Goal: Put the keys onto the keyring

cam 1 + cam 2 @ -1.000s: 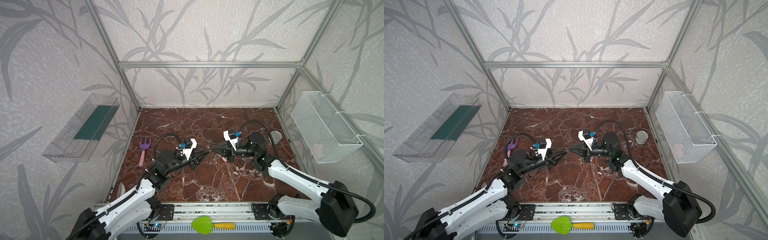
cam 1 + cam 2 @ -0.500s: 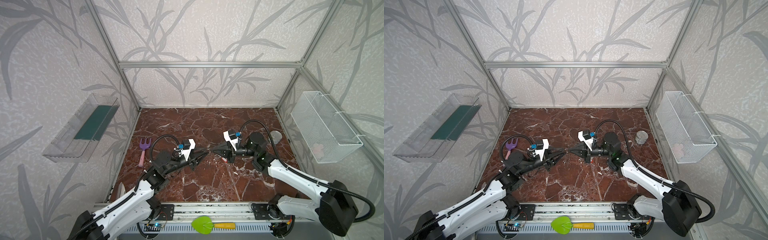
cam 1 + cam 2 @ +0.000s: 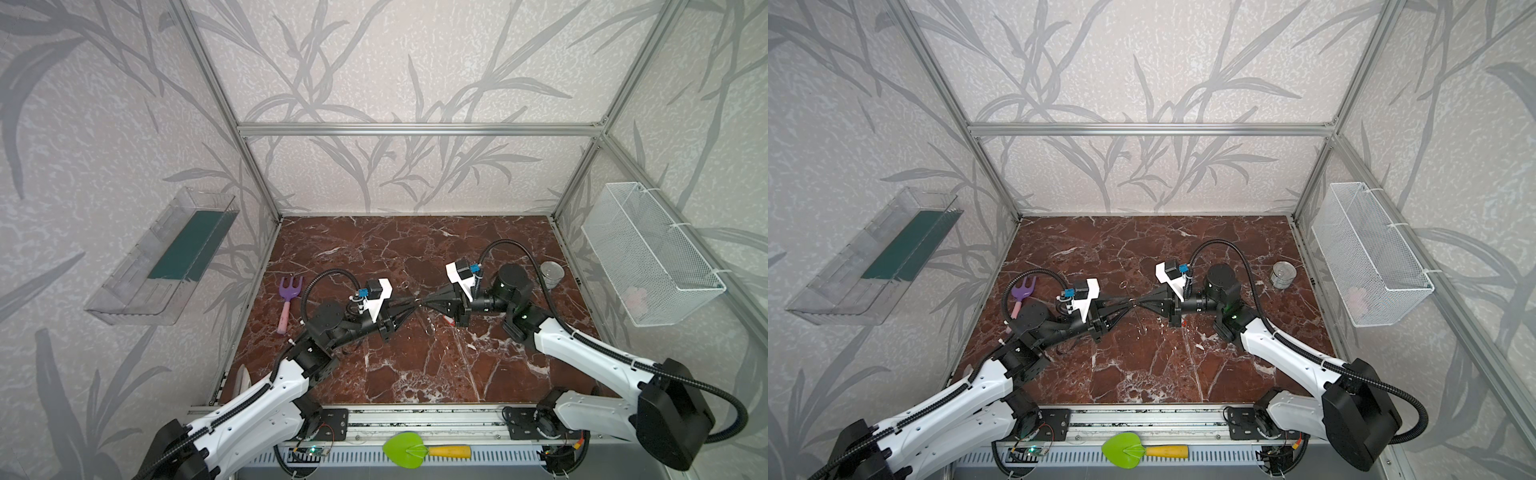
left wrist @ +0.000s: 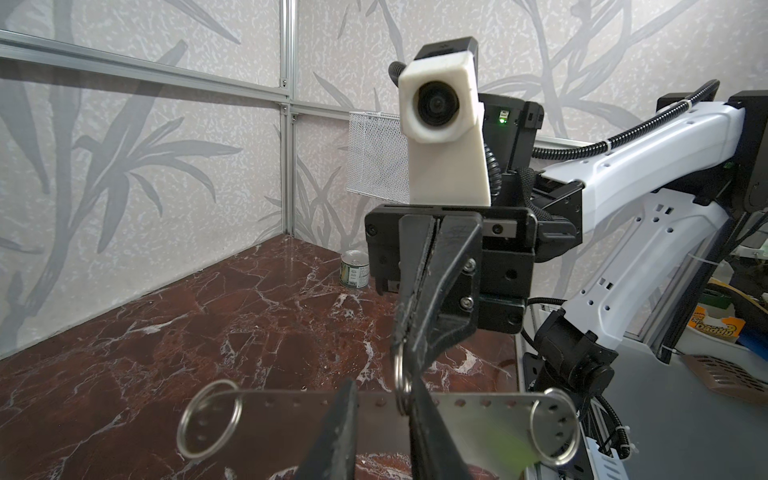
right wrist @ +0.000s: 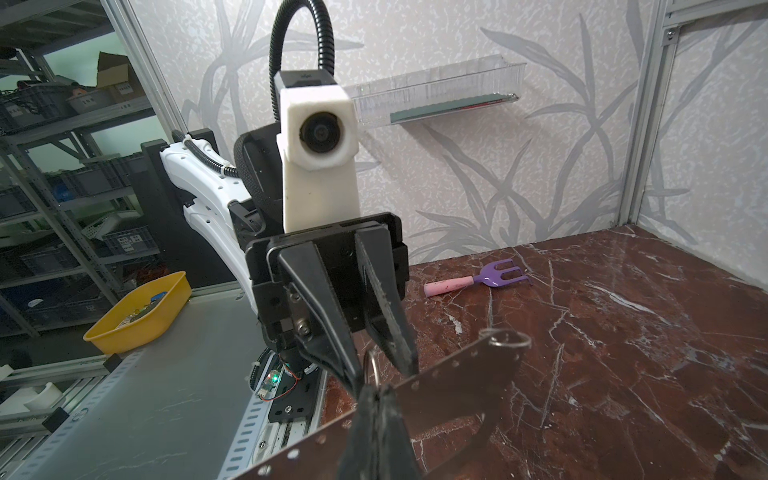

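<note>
At the front edge lies a green trowel with a yellow handle. Outside the cell, behind the right arm, an orange pack carries lettering that looks like "Daddy". Above the marble floor the grippers meet tip to tip. The left gripper is open at the keyring, which is held off the floor. The right gripper is clenched on a split ring threaded through a hole along the keyring's edge. The keys, red tag showing, lie on the floor beneath the right gripper. Farther back stands a tin can, its label too small to read.
</note>
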`<state>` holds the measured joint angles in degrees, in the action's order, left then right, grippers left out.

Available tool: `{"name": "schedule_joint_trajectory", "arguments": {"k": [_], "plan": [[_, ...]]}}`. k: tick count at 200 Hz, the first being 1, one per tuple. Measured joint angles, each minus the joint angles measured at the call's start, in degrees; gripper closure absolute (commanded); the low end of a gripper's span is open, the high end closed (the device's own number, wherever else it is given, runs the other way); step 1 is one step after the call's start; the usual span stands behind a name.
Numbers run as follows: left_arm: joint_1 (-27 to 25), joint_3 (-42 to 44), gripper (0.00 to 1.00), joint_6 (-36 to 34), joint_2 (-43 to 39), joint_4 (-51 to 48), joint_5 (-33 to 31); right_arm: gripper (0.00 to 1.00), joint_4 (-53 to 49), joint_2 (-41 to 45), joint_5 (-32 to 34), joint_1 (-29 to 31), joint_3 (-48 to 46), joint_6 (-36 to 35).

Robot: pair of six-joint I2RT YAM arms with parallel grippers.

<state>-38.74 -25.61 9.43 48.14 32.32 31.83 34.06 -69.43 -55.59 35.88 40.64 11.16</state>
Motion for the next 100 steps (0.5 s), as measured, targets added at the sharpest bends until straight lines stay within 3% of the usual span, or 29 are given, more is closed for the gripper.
{"name": "schedule_joint_trajectory", "arguments": {"k": [40,83,100], "plan": [[-0.42,-0.02,0.81,0.02,0.76,0.57,0.26,1.00,0.37,-0.31,-0.59,0.00,0.00,0.42],[-1.07,-0.11,1.00,0.02,1.22,0.70,-0.13,1.00,0.37,-0.76,-0.37,-0.02,0.00,0.83],[-1.27,-0.15,1.00,-0.44,0.94,0.44,-0.92,1.00,0.37,-0.76,-0.02,-0.04,0.00,0.76]]}}
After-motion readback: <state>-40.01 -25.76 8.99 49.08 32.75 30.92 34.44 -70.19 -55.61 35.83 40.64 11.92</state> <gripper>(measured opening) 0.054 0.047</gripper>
